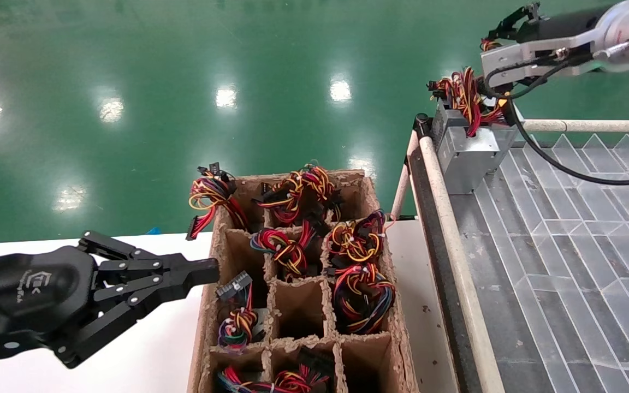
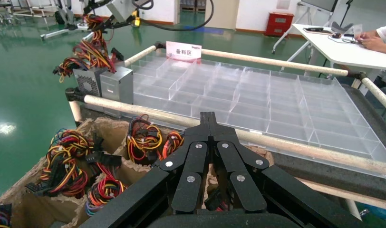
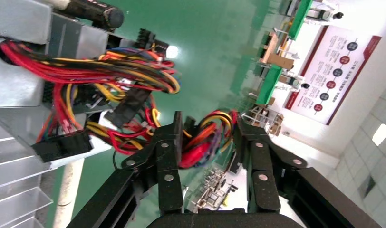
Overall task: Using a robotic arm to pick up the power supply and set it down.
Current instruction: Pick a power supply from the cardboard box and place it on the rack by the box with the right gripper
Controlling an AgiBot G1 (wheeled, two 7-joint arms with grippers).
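Many wire bundles [image 1: 287,248] in cardboard crate [image 1: 402,333] beside power supply [image 1: 467,153].

The room is bright, and lights overhead make white shiny spots on the green floor [image 1: 183,109]. The clear tray [image 2: 257,95] shines too. Close wires [image 3: 200,142] look blurry.

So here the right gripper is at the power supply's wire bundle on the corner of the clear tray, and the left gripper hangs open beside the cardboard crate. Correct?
Not quite: the left gripper is shut, its jaws pressed together, as the left wrist view shows. The rest holds: it hangs beside the cardboard crate, and the right gripper is at the wire bundle of the power supply on the corner of the clear tray.
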